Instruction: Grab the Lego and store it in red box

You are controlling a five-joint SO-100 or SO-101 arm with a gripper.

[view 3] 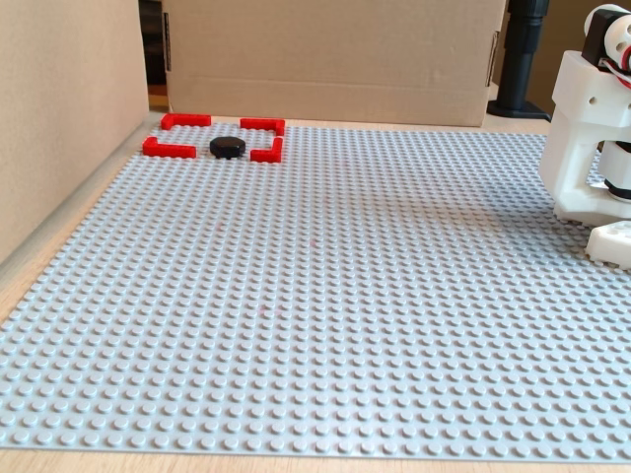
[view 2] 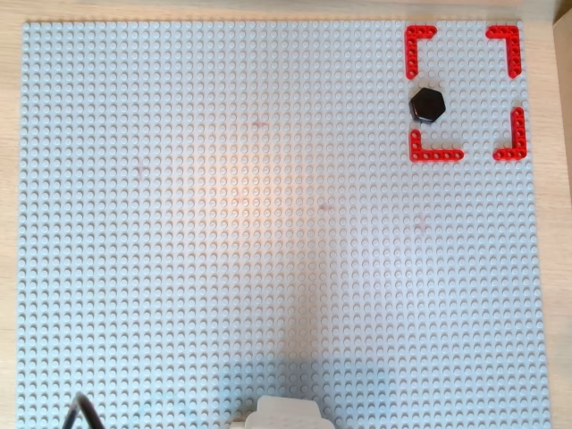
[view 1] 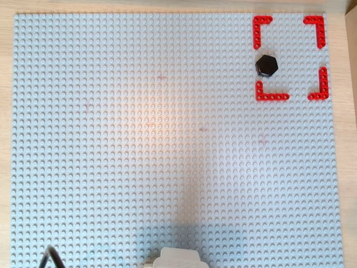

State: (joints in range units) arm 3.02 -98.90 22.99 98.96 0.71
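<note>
The Lego, a small black hexagon (view 1: 266,65) with a glossy top, lies flat on the grey studded baseplate (view 1: 167,139). It sits at the left side of the red box (view 1: 262,25), in the gap between its two left corner pieces, and reaches inward. It shows the same in the other overhead view (view 2: 427,105). In the fixed view the hexagon (view 3: 228,147) lies between the two near corners of the red box (view 3: 168,149), at the far left. The gripper is out of view; only the white arm base (view 3: 592,128) shows at the right.
Cardboard walls (view 3: 335,49) stand behind and to the left of the baseplate in the fixed view. The white arm base (view 1: 177,259) pokes in at the bottom edge of the overhead views, with a black cable (view 1: 50,257) at the bottom left.
</note>
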